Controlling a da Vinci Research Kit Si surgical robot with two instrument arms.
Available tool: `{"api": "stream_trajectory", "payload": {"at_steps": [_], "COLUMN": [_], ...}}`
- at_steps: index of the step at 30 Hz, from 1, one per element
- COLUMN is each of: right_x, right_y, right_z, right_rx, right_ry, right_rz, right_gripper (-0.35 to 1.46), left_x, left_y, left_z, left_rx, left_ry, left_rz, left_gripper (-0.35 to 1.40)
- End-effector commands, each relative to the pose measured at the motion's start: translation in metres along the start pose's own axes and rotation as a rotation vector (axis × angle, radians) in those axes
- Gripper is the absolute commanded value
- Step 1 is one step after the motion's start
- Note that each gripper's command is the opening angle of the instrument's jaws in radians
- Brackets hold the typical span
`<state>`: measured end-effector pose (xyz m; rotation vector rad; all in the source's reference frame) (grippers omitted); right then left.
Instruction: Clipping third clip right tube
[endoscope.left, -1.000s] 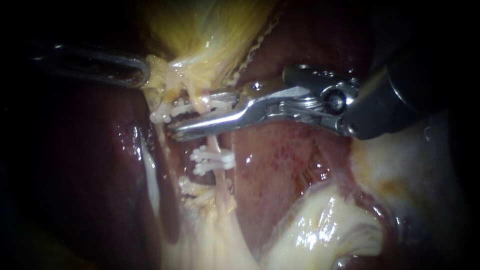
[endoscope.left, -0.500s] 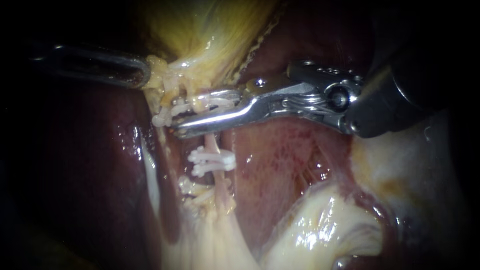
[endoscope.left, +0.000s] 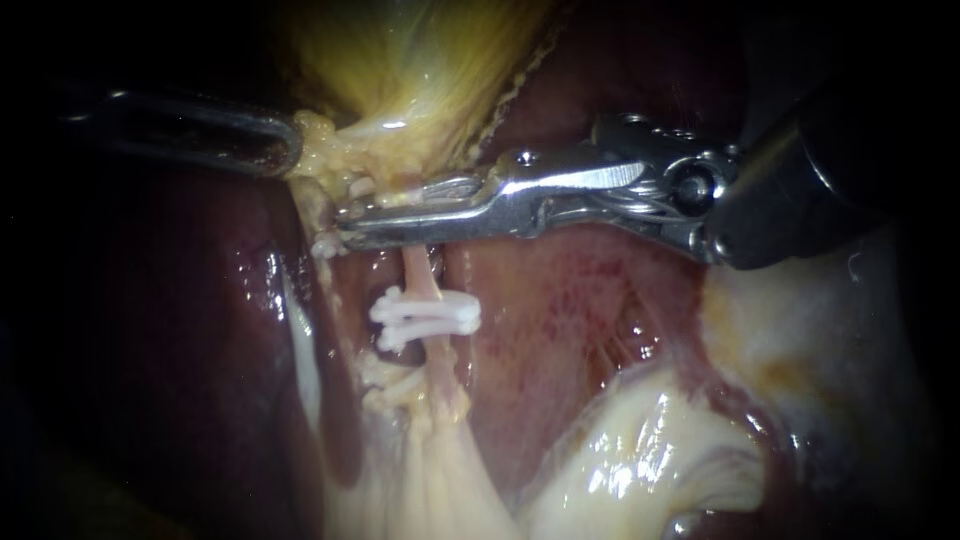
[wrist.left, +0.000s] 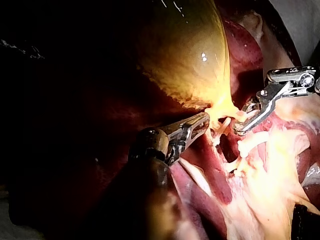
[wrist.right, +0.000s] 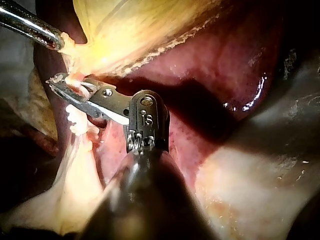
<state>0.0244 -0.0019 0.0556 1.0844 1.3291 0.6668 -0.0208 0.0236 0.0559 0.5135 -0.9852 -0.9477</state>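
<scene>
Steel-grey, my left instrument (endoscope.left: 288, 150) lies level from the left, jaws clamped on the gallbladder (endoscope.left: 400, 60) neck. The central tube (endoscope.left: 418, 285) carries 2 white clips (endoscope.left: 425, 315). My right instrument (endoscope.left: 355, 225) reaches in level, jaws closed across the tube beyond those clips.

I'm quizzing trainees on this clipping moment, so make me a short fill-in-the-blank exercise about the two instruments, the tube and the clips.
1. The right instrument has its jaws ___ on the tube.
2. Below those jaws in the endoscope view, the clips across the same tube are coloured ___.
3. The left instrument grips the neck of the gallbladder, the ___ organ beside the dark red liver.

Missing words: shut; white; yellow.
</scene>
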Motion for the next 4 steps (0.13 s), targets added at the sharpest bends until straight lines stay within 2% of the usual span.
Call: {"api": "stream_trajectory", "payload": {"at_steps": [1, 4], "right_x": [-0.0001, -0.0002], "right_y": [0.0001, 0.0002], "right_z": [0.0000, 0.0000], "right_rx": [0.001, 0.000], "right_ry": [-0.001, -0.001], "right_rz": [0.000, -0.001], "right_gripper": [-0.35, -0.35], "left_x": [0.0000, 0.0000], "left_y": [0.0000, 0.0000], "left_z": [0.0000, 0.0000], "left_rx": [0.000, 0.000], "left_ry": [0.000, 0.000], "left_rz": [0.000, 0.000], "left_gripper": [-0.35, -0.35]}}
